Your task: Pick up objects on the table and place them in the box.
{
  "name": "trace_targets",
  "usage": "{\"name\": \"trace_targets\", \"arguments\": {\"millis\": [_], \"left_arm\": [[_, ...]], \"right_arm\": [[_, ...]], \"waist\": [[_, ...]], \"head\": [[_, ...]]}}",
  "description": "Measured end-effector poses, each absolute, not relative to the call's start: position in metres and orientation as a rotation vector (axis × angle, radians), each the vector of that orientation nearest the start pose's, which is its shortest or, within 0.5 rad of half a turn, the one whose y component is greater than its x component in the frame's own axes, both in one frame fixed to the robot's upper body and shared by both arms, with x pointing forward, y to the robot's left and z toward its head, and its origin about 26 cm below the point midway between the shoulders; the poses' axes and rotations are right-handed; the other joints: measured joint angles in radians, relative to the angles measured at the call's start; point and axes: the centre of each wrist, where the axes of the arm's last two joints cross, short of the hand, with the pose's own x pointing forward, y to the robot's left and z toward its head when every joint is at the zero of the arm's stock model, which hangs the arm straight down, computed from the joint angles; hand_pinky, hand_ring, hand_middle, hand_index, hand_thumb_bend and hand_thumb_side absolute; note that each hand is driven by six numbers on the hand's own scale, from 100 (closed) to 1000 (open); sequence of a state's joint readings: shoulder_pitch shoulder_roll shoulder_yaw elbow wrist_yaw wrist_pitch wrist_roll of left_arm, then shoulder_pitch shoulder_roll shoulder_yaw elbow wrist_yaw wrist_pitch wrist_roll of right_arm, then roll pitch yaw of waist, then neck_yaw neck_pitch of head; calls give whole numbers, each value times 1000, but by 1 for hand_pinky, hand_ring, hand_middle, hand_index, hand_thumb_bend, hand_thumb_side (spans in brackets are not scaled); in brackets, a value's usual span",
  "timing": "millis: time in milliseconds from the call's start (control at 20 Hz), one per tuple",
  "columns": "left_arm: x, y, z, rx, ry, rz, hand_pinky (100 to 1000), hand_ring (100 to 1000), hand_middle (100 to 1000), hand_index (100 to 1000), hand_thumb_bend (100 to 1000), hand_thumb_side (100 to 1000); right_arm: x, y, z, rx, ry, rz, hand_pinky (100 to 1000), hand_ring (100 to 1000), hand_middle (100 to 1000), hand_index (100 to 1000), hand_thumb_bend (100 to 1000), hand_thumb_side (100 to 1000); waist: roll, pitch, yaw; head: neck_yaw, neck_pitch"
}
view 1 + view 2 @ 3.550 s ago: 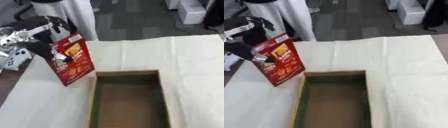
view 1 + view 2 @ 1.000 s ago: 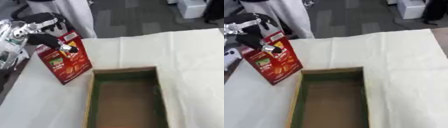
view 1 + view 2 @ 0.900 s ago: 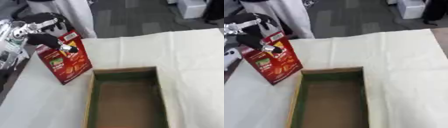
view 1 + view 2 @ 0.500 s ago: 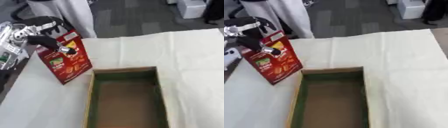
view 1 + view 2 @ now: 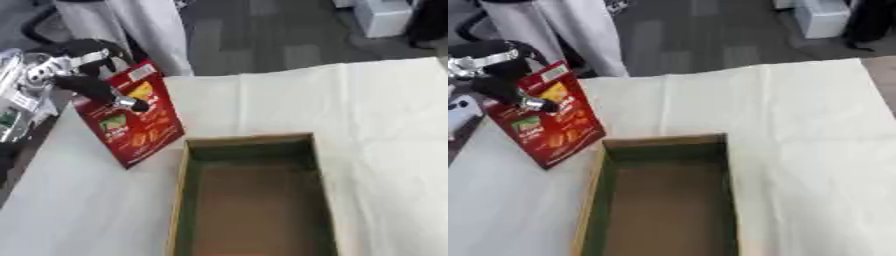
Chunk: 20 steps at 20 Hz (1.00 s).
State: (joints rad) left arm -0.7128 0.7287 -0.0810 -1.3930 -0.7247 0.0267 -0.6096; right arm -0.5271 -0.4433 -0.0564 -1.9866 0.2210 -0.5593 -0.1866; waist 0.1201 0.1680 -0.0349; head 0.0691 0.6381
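Left eye view: the left hand (image 5: 80, 70), at ten o'clock, has fingers and thumb curled over the top of the red carton (image 5: 131, 121), which stands tilted on the table (image 5: 385, 115) just beside the box's (image 5: 249, 141) far-left corner. Judged step: gripping the carton; next calls for carrying it toward four o'clock, over the open box. Right eye view: same hold; right hand not seen. Against the earliest frame, the carton stands much where it did, the hand higher on its top.

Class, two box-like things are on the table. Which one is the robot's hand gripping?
The red printed carton, standing tilted at the table's left. The left hand curls over its top edge. The open, empty cardboard box beside it is untouched.
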Motion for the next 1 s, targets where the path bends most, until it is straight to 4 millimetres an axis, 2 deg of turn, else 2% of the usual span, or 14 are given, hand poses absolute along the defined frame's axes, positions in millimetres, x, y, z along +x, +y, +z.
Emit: {"name": "trace_targets", "arguments": {"millis": [550,600,650,800,850,900,1000], "left_arm": [[406,358,254,947,-1231,-1370,658,768,872,866,735,665],[406,358,254,946,-1230,-1371,641,751,855,851,699,643],[406,358,254,947,-1230,-1371,647,757,861,856,712,653],[406,358,253,959,-1224,-1369,565,652,787,798,437,388],[406,359,252,967,-1219,-1366,558,637,779,791,388,339],[406,359,250,977,-1214,-1364,555,623,777,788,347,311],[406,358,250,998,-1209,-1361,527,602,772,781,325,330]], "right_arm": [[311,-268,281,448,3054,-521,530,726,794,780,100,682],[311,-268,281,448,3054,-521,530,726,794,780,100,682],[311,-268,281,448,3054,-521,530,726,794,780,100,682],[311,-268,281,448,3054,-521,529,726,794,781,100,682],[311,-268,281,447,3054,-521,529,726,794,781,100,682],[311,-268,281,447,3054,-521,529,726,794,781,100,682],[311,-268,281,447,3055,-522,529,726,794,781,100,682]], "waist": [[-1,1,0],[-1,1,0],[-1,1,0],[-1,1,-1],[-1,1,-1],[-1,1,-1],[-1,2,-3]], "head": [[-7,0],[-7,0],[-7,0],[-8,0],[-8,0],[-8,0],[-8,0]]}}
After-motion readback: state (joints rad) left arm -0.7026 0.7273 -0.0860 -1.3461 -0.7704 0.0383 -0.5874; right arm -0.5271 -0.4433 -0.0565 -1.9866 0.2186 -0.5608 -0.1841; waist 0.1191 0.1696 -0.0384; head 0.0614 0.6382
